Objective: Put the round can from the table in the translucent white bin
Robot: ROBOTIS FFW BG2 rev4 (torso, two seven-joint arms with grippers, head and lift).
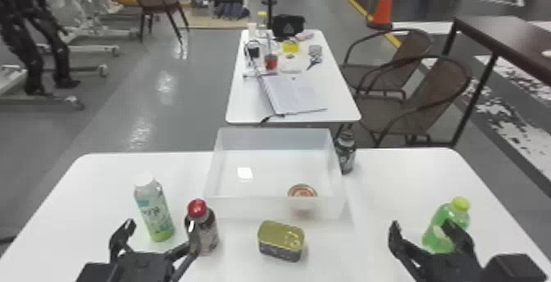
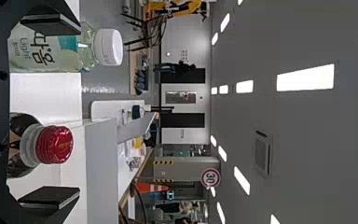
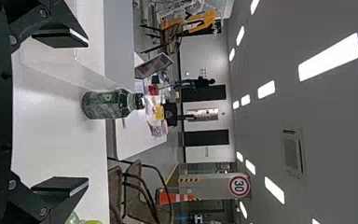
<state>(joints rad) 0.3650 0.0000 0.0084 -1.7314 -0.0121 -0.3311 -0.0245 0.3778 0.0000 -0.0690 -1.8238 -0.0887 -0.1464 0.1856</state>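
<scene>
The round can (image 1: 302, 192) lies inside the translucent white bin (image 1: 275, 208), by its near wall toward the right. My left gripper (image 1: 158, 236) is open at the near left of the table, by the red-capped bottle; in the left wrist view the same gripper (image 2: 51, 112) has its fingers wide apart and holds nothing. At the near right my right gripper (image 1: 422, 230) stands open close to the green bottle; in the right wrist view this gripper (image 3: 60, 114) has nothing between its fingers.
A rectangular tin (image 1: 280, 241) sits in front of the bin. A pale green bottle (image 1: 155, 211) and a red-capped bottle (image 1: 201, 230) stand left, a yellow-capped green bottle (image 1: 445, 226) right, and a dark bottle (image 1: 345, 152) at the bin's right side.
</scene>
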